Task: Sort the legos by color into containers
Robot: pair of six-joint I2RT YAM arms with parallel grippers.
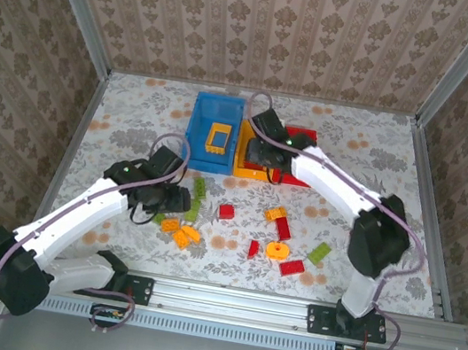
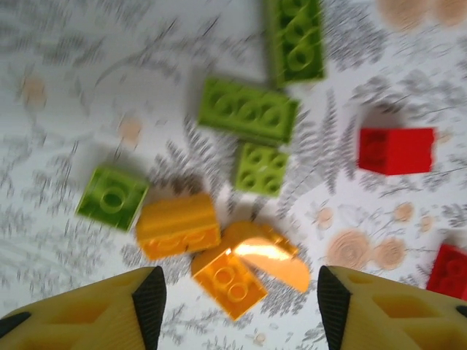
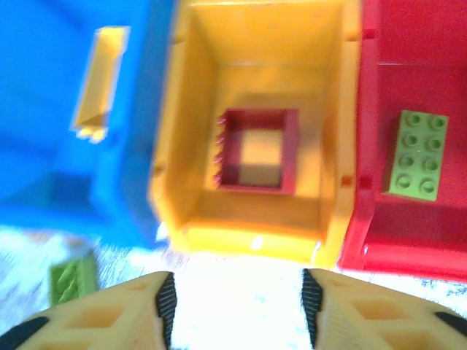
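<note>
Bins stand in a row at the far middle of the table point(image 1: 135, 123), walls touching: blue bin point(image 1: 195, 128) on the L, yellow bin point(image 3: 191, 109) in the centre, red bin point(image 3: 408, 65) on the R. Blue bin holds a yellow frame point(image 1: 219, 139). Yellow bin holds a red frame point(image 3: 259, 149) flat on its floor. Red bin holds a green brick point(image 3: 418, 154).

R gripper point(image 3: 237, 313) hangs over the near lip of the yellow bin, fingers apart w/ nothing btw them, so released. From the top cam the R wrist covers most of the yellow bin. A green piece point(image 3: 73, 281) lies on the table just in front of the blue bin.

L gripper point(image 2: 241, 310) hovers over a cluster L of centre, fingers spread, empty. Directly below sit 3 orange pieces packed tight: a ridged orange block point(image 2: 177, 226), a studded orange brick point(image 2: 228, 281) and a curved orange piece point(image 2: 270, 255) touching it. A small green square point(image 2: 112, 197) sits just beside the ridged block. Farther off lie a green square brick point(image 2: 260, 168), a long green brick point(image 2: 248, 109) and a green plate point(image 2: 295, 36). A red cube point(image 2: 396, 149) stands apart to the R.

More loose pieces lie in front of the R arm: an orange disc point(image 1: 276, 250), a red bar point(image 1: 282, 228), a flat red piece point(image 1: 292, 267) and a green slab point(image 1: 319, 252).
</note>
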